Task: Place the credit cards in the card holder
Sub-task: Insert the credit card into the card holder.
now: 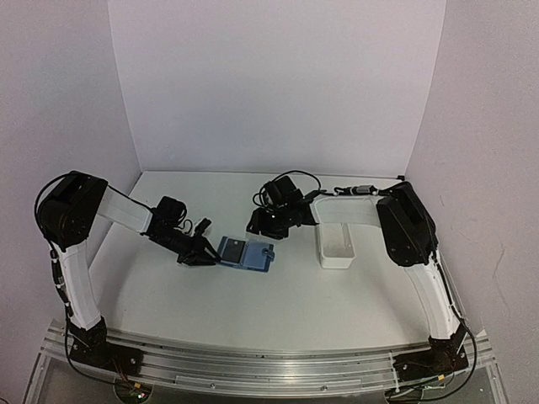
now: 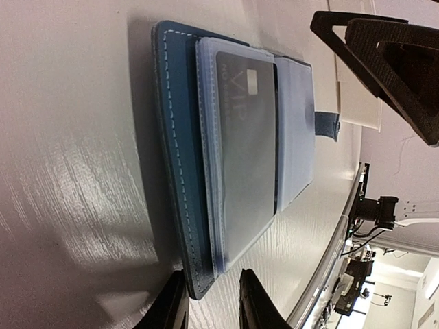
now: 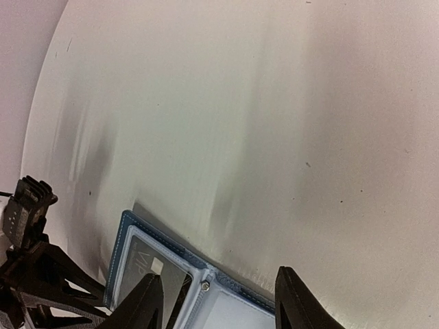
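Observation:
The blue card holder (image 1: 246, 253) lies open on the table between my grippers. A dark card marked VIP (image 2: 247, 157) sits in a clear sleeve on its left half; it also shows in the right wrist view (image 3: 147, 264). No other card is in view. My left gripper (image 2: 212, 305) is low at the holder's left edge, its jaws slightly apart with the near corner of the blue cover (image 2: 175, 171) between them. One finger is against the cover and the other stands clear of it. My right gripper (image 3: 219, 301) is half open and empty, just above the holder's far edge.
A long white tray (image 1: 336, 243) stands right of the holder, under the right arm. The snap tab (image 2: 328, 125) sticks out of the holder's right edge. White walls close in the back and both sides.

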Tool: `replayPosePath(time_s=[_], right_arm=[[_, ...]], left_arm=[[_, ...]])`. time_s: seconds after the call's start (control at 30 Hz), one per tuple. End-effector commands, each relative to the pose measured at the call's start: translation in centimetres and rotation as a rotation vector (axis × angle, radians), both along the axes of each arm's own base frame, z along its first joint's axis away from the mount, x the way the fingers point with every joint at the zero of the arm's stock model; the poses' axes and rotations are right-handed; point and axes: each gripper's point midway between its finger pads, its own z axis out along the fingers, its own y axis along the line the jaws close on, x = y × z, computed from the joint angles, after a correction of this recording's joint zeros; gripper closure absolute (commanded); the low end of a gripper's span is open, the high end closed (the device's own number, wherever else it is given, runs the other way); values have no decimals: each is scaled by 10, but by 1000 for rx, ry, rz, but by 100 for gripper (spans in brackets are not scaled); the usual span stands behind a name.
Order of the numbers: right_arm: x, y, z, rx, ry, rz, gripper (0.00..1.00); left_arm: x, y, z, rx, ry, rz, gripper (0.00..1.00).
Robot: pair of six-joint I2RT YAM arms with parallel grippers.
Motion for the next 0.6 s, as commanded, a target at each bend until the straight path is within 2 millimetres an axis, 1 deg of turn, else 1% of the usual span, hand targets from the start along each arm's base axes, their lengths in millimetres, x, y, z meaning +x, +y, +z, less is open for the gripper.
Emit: replayPosePath(time_s=[0.0, 0.03, 0.07, 0.1, 0.13, 0.17, 0.23, 0.33, 0.37, 0.4, 0.43, 0.47, 0.5, 0.53, 0.57], right_arm=[[8, -3, 39, 7, -68, -5, 48], [9, -5, 54, 6, -100, -6, 47], [12, -8, 64, 0, -126, -6, 47], [14, -11, 72, 2, -144, -7, 47], [22, -20, 87, 11, -166, -22, 47], [25, -24, 95, 17, -176, -28, 47], [37, -41, 113, 11, -216, -39, 46], [53, -72, 145, -22, -306, -24, 43], [60, -89, 158, -50, -346, -9, 40], [66, -106, 165, -77, -371, -5, 37], [69, -118, 168, -109, -392, 7, 35], [77, -142, 175, -152, -421, 0, 34], [85, -168, 177, -243, -472, 18, 33], [88, -178, 178, -292, -501, 33, 33], [92, -197, 176, -425, -568, 94, 32]], left_arm=[[-1, 7, 6, 61, -31, -25, 74], [1, 3, 17, 39, -52, -44, 72], [1, 1, 23, 23, -63, -54, 71], [1, 0, 25, 15, -68, -59, 71], [1, 0, 26, 10, -73, -58, 70], [1, 0, 26, 11, -73, -54, 70], [-1, 0, 22, 12, -71, -38, 70], [-2, -6, 26, 3, -98, -49, 69], [-2, -8, 29, -2, -109, -58, 69], [-3, -8, 31, -4, -114, -62, 68], [-3, -8, 33, -4, -119, -63, 68], [-4, -7, 35, -2, -126, -65, 66], [-5, -7, 38, 2, -141, -75, 63], [-5, -6, 40, 3, -150, -80, 61], [-6, -5, 45, 1, -165, -95, 57]])
